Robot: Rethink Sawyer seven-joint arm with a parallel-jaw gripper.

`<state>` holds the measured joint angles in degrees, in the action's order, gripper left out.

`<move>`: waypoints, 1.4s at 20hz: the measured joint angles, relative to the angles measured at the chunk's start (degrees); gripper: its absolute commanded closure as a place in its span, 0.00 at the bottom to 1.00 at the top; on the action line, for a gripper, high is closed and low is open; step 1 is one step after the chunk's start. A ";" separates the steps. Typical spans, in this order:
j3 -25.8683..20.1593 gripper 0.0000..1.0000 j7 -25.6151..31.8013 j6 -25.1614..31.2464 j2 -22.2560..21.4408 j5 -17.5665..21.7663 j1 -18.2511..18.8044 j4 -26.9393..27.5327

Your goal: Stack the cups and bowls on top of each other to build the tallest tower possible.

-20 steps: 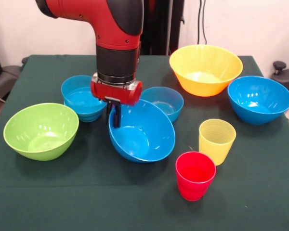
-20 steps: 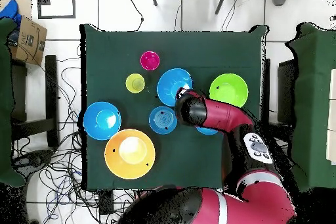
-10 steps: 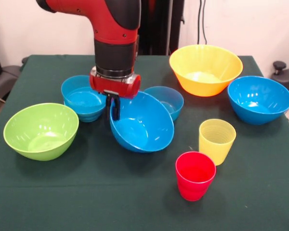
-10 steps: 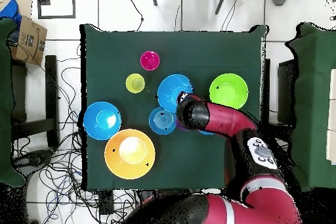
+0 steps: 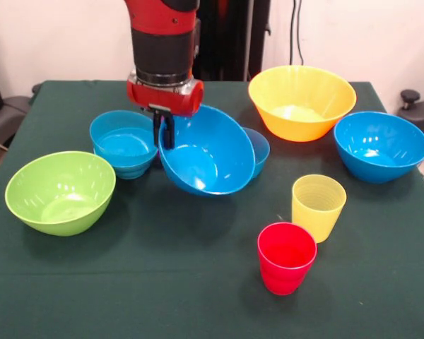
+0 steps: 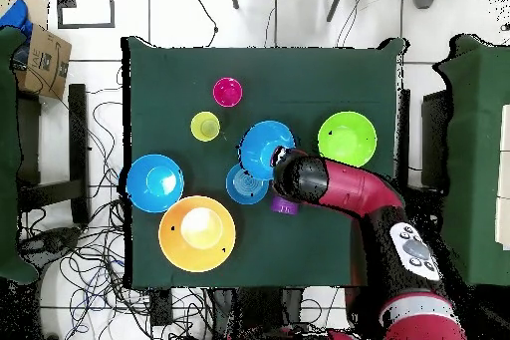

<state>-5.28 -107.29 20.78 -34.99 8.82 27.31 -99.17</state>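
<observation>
Gripper (image 5: 165, 134) pinched the large glossy blue plastic bowl (image 5: 208, 159) by its thin rim; it hung tilted, seemingly light and slippery.

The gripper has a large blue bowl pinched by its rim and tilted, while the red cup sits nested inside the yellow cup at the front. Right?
Not quite. The gripper does pinch the tilted large blue bowl by its rim, but the red cup stands beside the yellow cup, not inside it. The front view shows this.
</observation>
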 measured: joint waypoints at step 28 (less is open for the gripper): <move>-16.32 1.00 0.00 7.22 -7.64 -3.43 13.37 -6.59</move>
<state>-21.60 -107.29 28.01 -42.63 5.39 40.69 -105.76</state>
